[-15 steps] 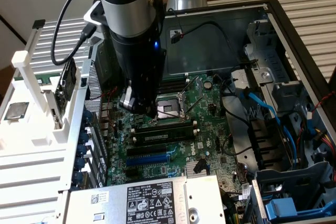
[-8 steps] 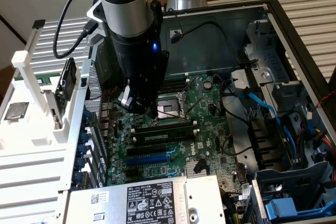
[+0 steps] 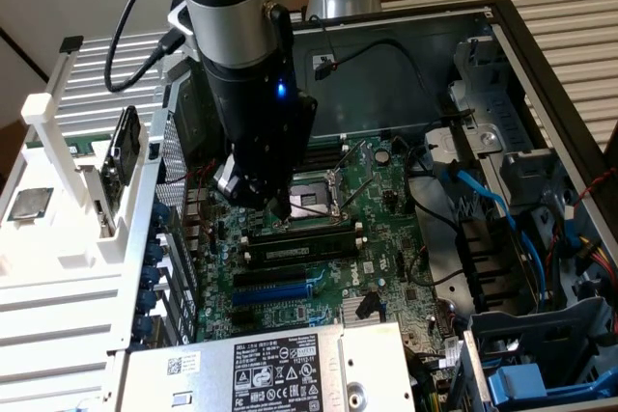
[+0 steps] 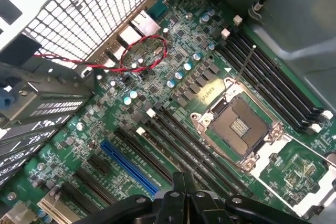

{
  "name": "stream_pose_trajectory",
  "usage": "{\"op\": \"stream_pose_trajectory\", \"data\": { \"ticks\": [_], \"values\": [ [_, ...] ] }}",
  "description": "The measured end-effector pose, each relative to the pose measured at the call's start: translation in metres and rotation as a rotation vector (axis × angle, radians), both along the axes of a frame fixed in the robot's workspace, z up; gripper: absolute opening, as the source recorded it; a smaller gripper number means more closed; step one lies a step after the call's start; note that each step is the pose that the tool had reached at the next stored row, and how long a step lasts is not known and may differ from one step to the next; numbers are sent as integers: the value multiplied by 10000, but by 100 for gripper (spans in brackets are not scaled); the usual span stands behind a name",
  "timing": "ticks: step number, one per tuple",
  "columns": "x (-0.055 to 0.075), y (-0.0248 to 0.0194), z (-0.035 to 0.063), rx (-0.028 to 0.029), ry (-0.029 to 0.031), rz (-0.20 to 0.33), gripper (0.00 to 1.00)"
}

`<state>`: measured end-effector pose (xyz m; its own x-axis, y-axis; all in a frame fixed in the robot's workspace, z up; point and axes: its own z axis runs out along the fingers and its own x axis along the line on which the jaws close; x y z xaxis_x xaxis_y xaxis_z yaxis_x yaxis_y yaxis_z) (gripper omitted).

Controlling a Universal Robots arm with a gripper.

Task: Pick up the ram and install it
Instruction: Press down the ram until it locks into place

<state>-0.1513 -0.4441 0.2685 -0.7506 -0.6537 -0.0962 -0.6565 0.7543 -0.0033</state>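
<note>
The ram [image 3: 299,250] is a long dark stick with a pale label. It lies along one of the black memory slots on the motherboard [image 3: 386,229], just in front of the processor socket. In the wrist view the ram [image 4: 157,149] runs under the fingertips. My gripper [image 3: 280,207] hangs well above the stick. Seen from the wrist, the gripper [image 4: 178,181] has its two dark fingers pressed together with nothing between them. They do not touch the stick.
An open processor socket [image 4: 239,127] with its raised lever sits beside the slots, and a blue expansion slot [image 4: 128,166] lies on the other side. A metal grille [image 4: 89,9] and a red-black wire [image 4: 142,56] are close. Outside the case stands a white rack [image 3: 58,190] holding a silver chip [image 3: 29,202].
</note>
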Motion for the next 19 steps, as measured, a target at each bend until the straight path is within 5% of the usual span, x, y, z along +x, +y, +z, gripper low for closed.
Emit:
{"op": "stream_pose_trajectory", "data": {
  "ticks": [19],
  "values": [
    [0,0,0,0,0,-2904,11]
  ]
}}
